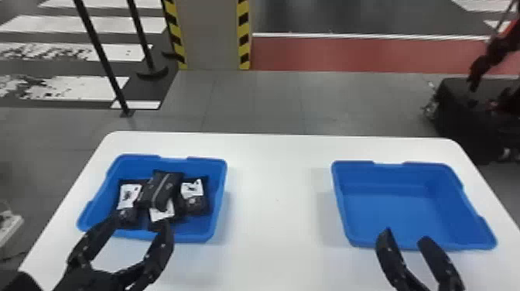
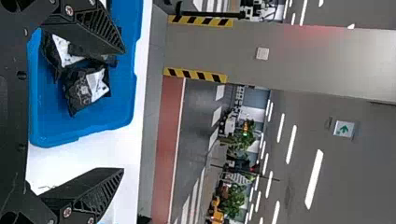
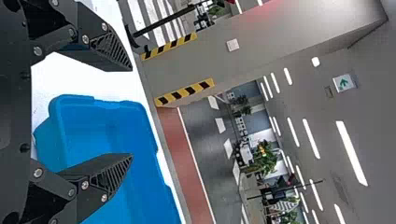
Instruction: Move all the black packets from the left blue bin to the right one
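My left gripper [image 1: 140,226] stands open over the near edge of the left blue bin [image 1: 96,205], which holds several black packets with white labels. One packet [image 1: 165,186] lies on top of the others; another [image 1: 196,201] is at the bin's right side. In the left wrist view the left gripper [image 2: 122,109] has its fingers wide apart with nothing between them, and a labelled packet [image 2: 83,91] lies in the bin beyond. My right gripper [image 1: 406,236] is open at the near edge of the right blue bin [image 1: 390,209], which is empty. The right wrist view shows that gripper [image 3: 132,114] with nothing held.
Both bins stand on a white table [image 1: 276,185] with a wide gap between them. Beyond the table are a pillar [image 1: 212,35] with striped edges, black posts at the left, and a black case [image 1: 460,116] at the right with a black robot arm near it.
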Robot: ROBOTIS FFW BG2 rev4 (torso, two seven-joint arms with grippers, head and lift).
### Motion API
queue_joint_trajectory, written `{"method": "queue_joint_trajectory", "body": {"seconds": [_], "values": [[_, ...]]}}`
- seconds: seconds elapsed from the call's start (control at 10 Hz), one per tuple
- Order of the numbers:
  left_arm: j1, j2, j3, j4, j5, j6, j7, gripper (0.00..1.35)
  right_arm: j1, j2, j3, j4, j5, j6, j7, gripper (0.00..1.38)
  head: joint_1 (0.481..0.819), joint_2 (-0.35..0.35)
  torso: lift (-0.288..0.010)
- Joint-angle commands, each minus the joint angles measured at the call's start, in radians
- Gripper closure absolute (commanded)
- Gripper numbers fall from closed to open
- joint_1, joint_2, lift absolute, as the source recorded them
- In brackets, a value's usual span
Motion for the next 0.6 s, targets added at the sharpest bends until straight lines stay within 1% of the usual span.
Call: {"method": "queue_joint_trajectory", "body": {"seconds": [0.0, 0.2, 0.4, 0.5], "values": [[-0.016, 0.001, 0.043, 0.005, -0.017, 0.056, 0.0, 0.13, -0.003, 0.002, 0.006, 0.002, -0.009, 0.0, 0.0, 0.4, 0.695, 0.049, -0.11], [-0.068, 0.002, 0.072, 0.045, -0.038, 0.135, -0.002, 0.13, 0.009, 0.002, 0.006, -0.006, -0.02, 0.0, 0.0, 0.4, 0.695, 0.097, -0.11], [-0.149, 0.009, 0.093, 0.069, -0.069, 0.297, -0.017, 0.14, 0.011, 0.002, 0.006, -0.008, -0.023, 0.0, 0.0, 0.4, 0.695, 0.119, -0.11], [-0.208, 0.016, 0.101, 0.113, -0.089, 0.329, -0.034, 0.15, 0.011, 0.002, 0.006, -0.01, -0.023, 0.0, 0.002, 0.4, 0.695, 0.129, -0.11]]}}
